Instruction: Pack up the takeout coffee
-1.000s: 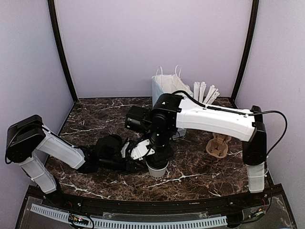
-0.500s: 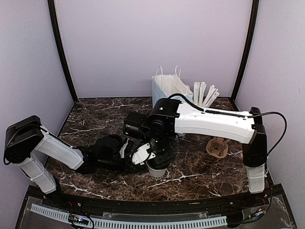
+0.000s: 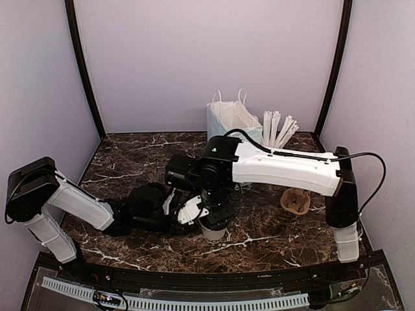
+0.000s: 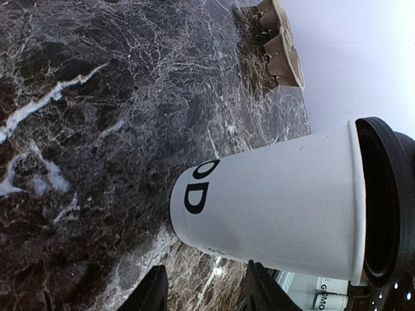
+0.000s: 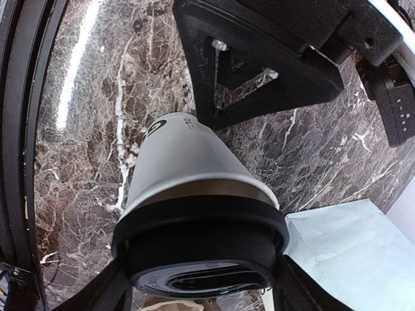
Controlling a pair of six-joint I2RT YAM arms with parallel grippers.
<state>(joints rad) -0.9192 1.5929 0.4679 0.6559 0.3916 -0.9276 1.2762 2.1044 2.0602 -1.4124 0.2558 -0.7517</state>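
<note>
While left end effector [image 4: 207, 277] gapes, right end effector [image 5: 201, 285] holds the round black lid over the tapered paper takeout coffee [image 5: 188, 155]

A white paper bag [image 3: 226, 120] stands beside a cup of sticks [image 3: 279, 130]; a brown carrier [image 3: 297, 200] sits apart.

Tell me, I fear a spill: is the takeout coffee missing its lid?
Yes, the right wrist view shows the round black lid held just above the rim of the takeout coffee.
</note>
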